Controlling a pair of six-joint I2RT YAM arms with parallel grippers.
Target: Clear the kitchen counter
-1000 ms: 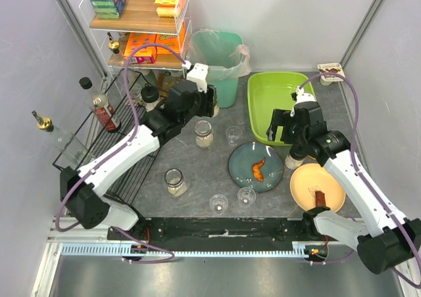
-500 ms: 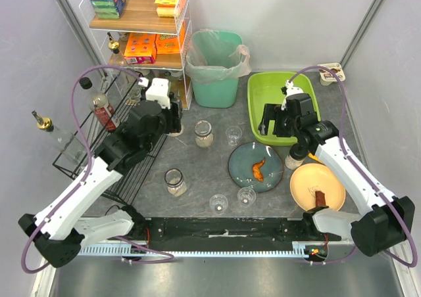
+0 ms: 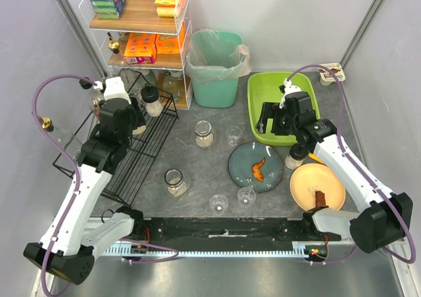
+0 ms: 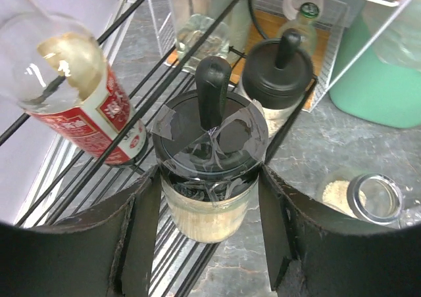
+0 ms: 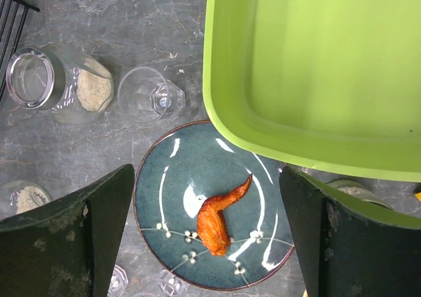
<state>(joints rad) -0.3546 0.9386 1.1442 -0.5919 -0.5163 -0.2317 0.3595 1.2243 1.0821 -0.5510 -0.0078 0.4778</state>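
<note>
Left tool (image 4: 209, 192) is clamped on both sides of a glass jar of pale grains with a taped black knobbed lid (image 4: 209, 146), over the black wire rack (image 3: 145, 152) and next to a red-labelled clear bottle (image 4: 79, 106). Right tool (image 5: 207, 179) has its jaws spread wide, gripping nothing, above the round teal ceramic plate (image 5: 164, 205) with an orange-brown wing piece (image 5: 216, 221), just beside the lime-green plastic tub (image 5: 316, 67). Dark-grey mottled stone-like tabletop (image 3: 199, 167) spreads under both arms from rack to tub, carrying open glass jars (image 3: 174, 181) and clear cups (image 3: 233, 135).
</note>
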